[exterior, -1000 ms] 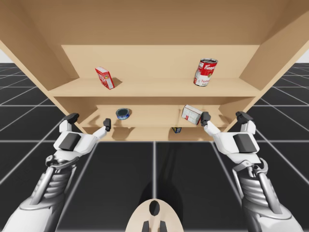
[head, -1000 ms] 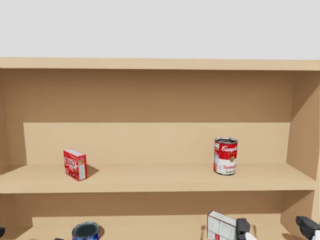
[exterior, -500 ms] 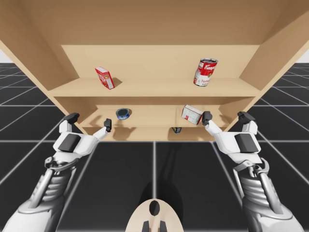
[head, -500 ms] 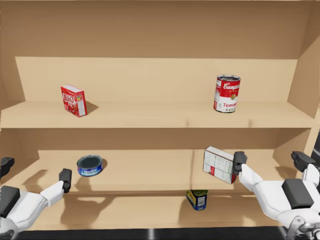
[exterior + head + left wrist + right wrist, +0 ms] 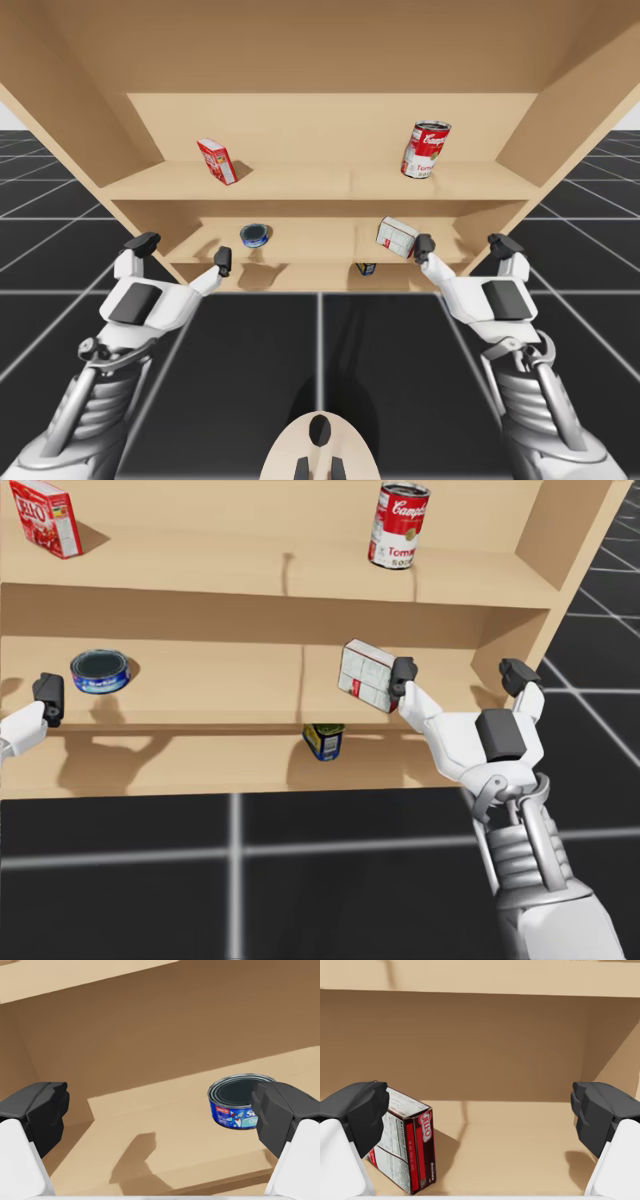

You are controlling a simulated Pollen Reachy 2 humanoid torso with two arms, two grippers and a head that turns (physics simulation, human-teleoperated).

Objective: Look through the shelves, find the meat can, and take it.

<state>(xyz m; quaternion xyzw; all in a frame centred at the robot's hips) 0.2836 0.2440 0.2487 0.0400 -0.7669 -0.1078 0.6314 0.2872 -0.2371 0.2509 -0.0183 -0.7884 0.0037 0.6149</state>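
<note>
1. The short blue-and-yellow metal can with a dark top (image 5: 323, 741), judged to be the meat can, is standing on the lowest wooden shelf (image 5: 180, 765). It is sitting in shadow under the front edge of the middle shelf (image 5: 220, 695), at about 7 o'clock from the white-and-red cardboard box (image 5: 368, 676).
2. My right end effector (image 5: 460, 677) is hovering at middle-shelf height, fingers spread wide and gripping nothing. One finger is sitting just beside the box.
3. My left end effector (image 5: 182, 251) is likewise gaping wide and empty. It is facing the flat blue round tin (image 5: 232, 1102) on the middle shelf.
4. The step in hand, as judged here, is closing the search and beginning the reach. The right arm is lying nearer, with the meat can at about 8 o'clock from its end effector.
5. Doing it well is calling for dropping below the middle shelf's edge first and steering clear of the box. The end effector is then entering level, with the fingers straddling the can's sides before closing.
6. The tall red-and-white can (image 5: 398, 525) and the small red box (image 5: 45, 517) are resting on the top shelf, at 1 and 10 o'clock from the meat can, and are needing no attention.
</note>
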